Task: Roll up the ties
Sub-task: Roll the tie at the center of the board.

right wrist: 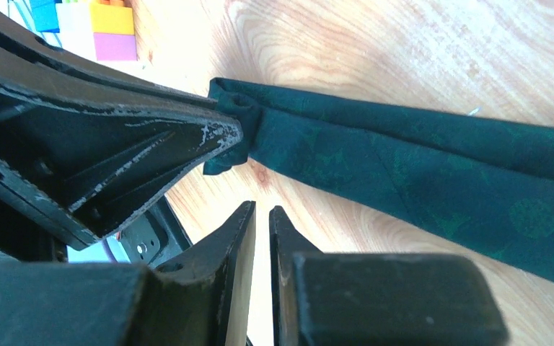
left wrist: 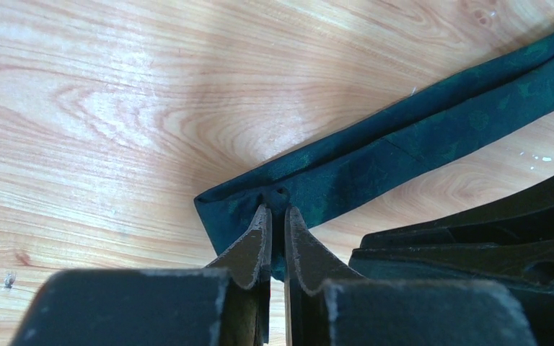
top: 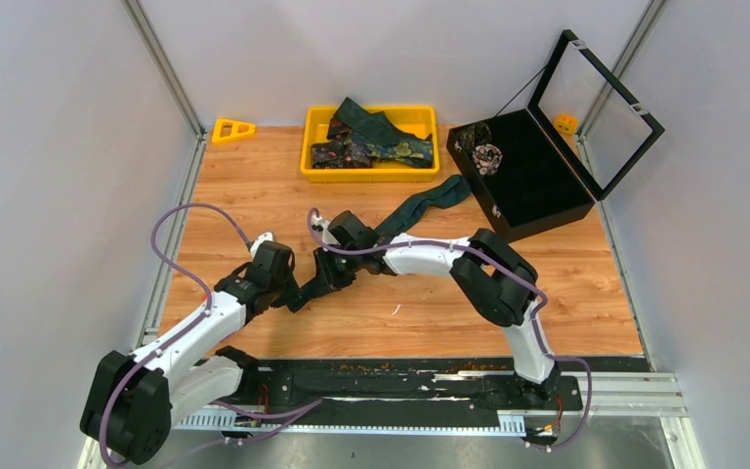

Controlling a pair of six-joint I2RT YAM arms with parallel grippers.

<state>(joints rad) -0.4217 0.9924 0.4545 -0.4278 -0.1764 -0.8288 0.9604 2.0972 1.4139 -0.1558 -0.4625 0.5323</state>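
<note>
You are gripping the narrow end of the teal tie (left wrist: 418, 140) with the left fingers (left wrist: 265, 227). In the left wrist view they are pressing together on the cloth just below the middle of the frame, and a small pucker of fabric is bunching at their tips. From that pinch the tie is lying on the table (left wrist: 115, 108) and running toward the upper right corner of the frame.

The right fingers (right wrist: 247, 225) are sitting almost together at the bottom centre of the right wrist view. Only a thin slit is showing between them, and they are holding nothing. A strip of bare wood is showing between their tips and the cloth, so they are hanging just beside the pinched end without touching it. In the same view, the left fingers are reaching in from the upper left with the tie's end clamped at their tips.

In the top view, both arms are meeting left of centre. The teal tie is stretching from there diagonally up and right, its wider end lying near the nearest corner of the black case (top: 537, 195). I cannot tell whether it is touching the case.

The case is standing at the upper right with its clear lid raised, and what looks like a rolled patterned tie (top: 487, 155) is sitting inside. At top centre, the yellow tray (top: 371, 175) is holding the other ties (top: 376, 145), some dark with floral patterning and a plain-looking dark green one on top, in a loose heap.
</note>
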